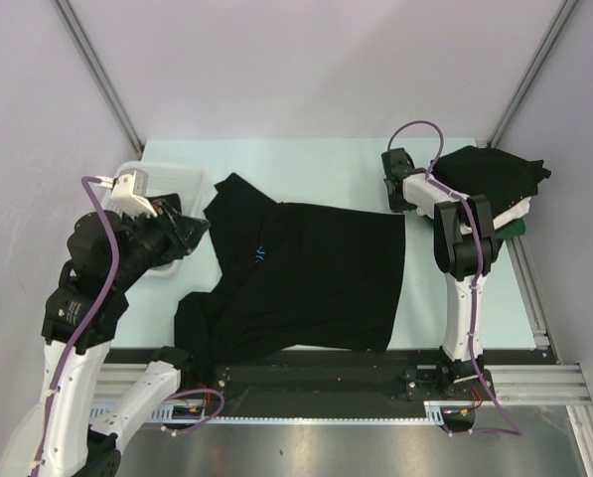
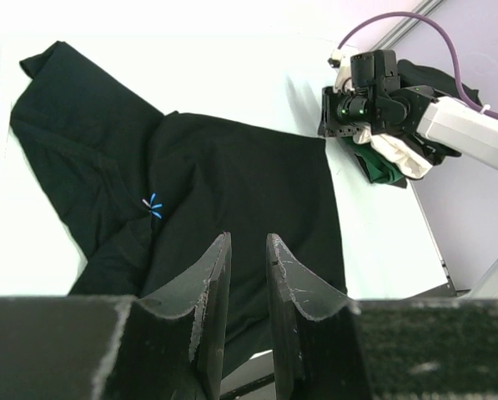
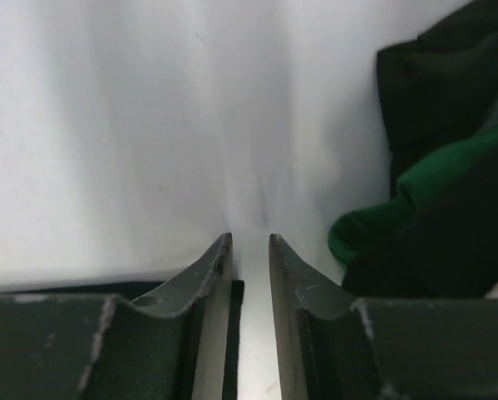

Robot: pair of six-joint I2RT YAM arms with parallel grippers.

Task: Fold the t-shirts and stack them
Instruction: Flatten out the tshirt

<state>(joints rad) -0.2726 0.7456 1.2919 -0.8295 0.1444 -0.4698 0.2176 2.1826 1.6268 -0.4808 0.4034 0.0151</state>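
Observation:
A black t-shirt (image 1: 316, 288) with a small blue starburst mark (image 2: 153, 205) lies spread across the middle of the table, its left sleeve and hem rumpled. Folded t-shirts (image 1: 490, 174), black on top with green and white showing beneath, are stacked at the back right. My left gripper (image 1: 199, 227) hovers beside the shirt's left shoulder; in the left wrist view it (image 2: 247, 237) stands slightly open with nothing between its fingers. My right gripper (image 1: 395, 194) is at the shirt's far right corner, open and empty (image 3: 250, 237), with the shirt's edge (image 3: 236, 287) just under it.
A white mesh basket (image 1: 167, 184) stands at the back left, partly under my left arm. The stack's green cloth (image 3: 374, 225) lies close to the right of my right fingers. A black strip and metal rail (image 1: 316, 373) run along the near edge.

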